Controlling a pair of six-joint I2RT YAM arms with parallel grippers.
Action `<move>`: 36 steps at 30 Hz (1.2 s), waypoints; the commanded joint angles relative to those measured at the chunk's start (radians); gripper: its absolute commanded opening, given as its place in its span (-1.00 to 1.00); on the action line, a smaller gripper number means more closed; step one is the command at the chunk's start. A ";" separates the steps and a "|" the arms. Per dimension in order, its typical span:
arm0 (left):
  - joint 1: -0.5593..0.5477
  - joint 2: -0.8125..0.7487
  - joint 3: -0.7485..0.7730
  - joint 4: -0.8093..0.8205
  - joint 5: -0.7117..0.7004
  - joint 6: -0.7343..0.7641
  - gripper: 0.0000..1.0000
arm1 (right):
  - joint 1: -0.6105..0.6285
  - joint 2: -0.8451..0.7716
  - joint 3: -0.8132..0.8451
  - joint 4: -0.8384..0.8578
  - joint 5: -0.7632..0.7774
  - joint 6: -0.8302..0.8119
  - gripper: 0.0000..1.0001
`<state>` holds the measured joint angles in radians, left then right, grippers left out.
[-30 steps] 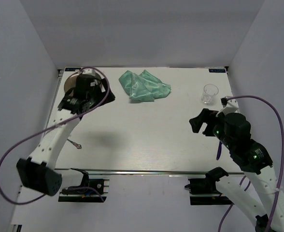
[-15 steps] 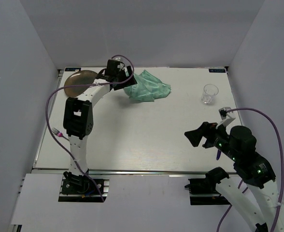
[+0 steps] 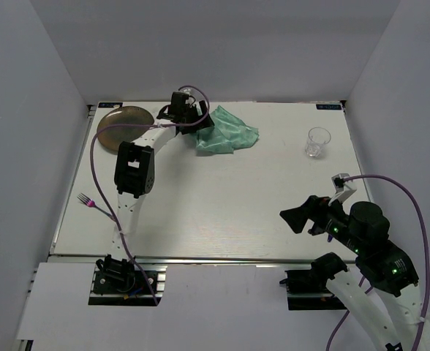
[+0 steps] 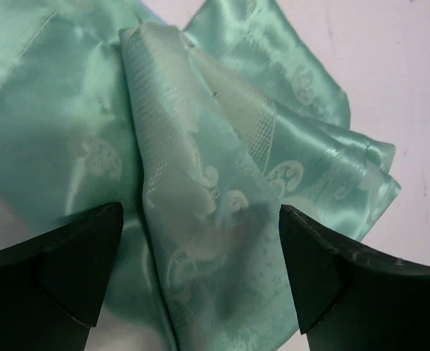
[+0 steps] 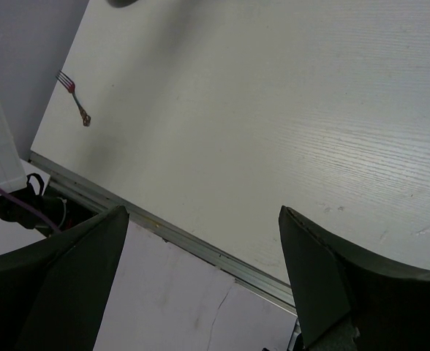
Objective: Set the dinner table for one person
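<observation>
table (image 3: 222, 197): 1, white, arm bases at its near edge | cloth (image 3: 228, 133): 1, green, crumpled, far centre | plate (image 3: 121, 123): 1, far left | glass (image 3: 318, 142): 1, upright, far right | fork (image 3: 91, 202): 1, left edge | left gripper (image 4: 200, 285): jaws wide apart, cloth fold between | right gripper (image 5: 200, 248): jaws spread, nothing between, near right

The table (image 3: 222, 205) is white with faint wood grain. At 12 o'clock the cloth (image 4: 222, 219) is glossy mint green with pale woven scrolls. The plate (image 3: 123, 121) at 10 o'clock is brown, the glass (image 3: 318, 142) at 2 clear, and the fork (image 3: 88, 201) at 8 purplish.
</observation>
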<state>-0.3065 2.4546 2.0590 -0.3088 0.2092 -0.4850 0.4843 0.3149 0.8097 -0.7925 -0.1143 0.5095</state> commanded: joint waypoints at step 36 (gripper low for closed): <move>-0.308 -0.992 -1.526 1.034 0.167 -0.039 0.28 | -0.003 0.101 -0.208 0.400 0.172 0.086 0.78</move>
<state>-0.5606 1.5337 0.6991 0.6151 0.4477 -0.4755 0.4843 0.4332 0.6247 -0.4438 0.0204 0.5953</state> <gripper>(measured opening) 0.621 0.889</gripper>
